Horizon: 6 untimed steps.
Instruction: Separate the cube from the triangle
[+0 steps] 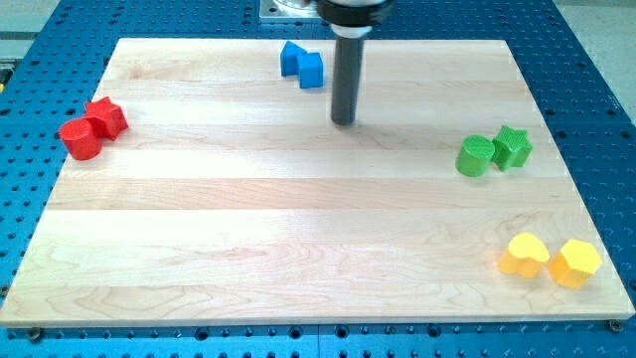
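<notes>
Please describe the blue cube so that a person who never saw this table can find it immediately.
Look at the wooden board, along its edge at the view's top, a little left of my tip. Two blue blocks touch there; the blue cube is the one on the view's right, boxy with flat faces, nearer the rod than the blue triangle.

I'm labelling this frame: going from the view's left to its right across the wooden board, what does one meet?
Red cylinder block → red star block → blue triangle block → blue cube block → my tip → green cylinder block → green star block → yellow heart block → yellow hexagon block.
</notes>
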Motion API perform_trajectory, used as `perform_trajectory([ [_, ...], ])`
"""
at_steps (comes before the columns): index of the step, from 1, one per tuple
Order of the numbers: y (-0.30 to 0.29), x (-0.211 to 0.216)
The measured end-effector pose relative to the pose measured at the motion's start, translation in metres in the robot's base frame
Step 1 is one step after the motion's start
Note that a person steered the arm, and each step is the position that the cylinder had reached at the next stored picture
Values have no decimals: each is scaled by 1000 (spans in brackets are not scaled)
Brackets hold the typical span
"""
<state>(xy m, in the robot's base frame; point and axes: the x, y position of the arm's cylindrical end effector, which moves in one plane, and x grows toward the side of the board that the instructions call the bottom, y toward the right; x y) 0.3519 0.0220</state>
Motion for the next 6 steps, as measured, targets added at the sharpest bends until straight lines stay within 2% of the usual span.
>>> perform_trajectory([
  [2, -112, -36],
  [3, -80, -62],
  [4, -19, -63],
  [5, -29, -27],
  [6, -114, 17],
])
